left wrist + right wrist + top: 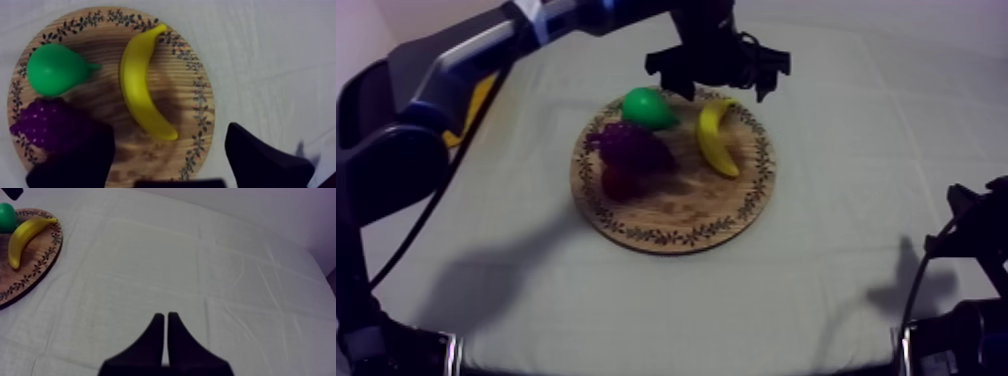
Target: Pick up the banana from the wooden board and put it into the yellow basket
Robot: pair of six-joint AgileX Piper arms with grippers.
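Overhead, left gripper (716, 82), fingers (260, 160) wide apart and empty, above banana (716, 138) on wooden board (676, 215).

- L gripper (716, 82) hangs over far edge of board (681, 210), just beyond banana (717, 140).
- Board's left half: pear (648, 108), grapes (631, 150).
- R arm (971, 250) low, near right.

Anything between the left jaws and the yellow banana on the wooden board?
Nothing visible. The open left jaws hang over the curved yellow toy banana; the green toy pear and purple toy grapes lie beside it, apart.
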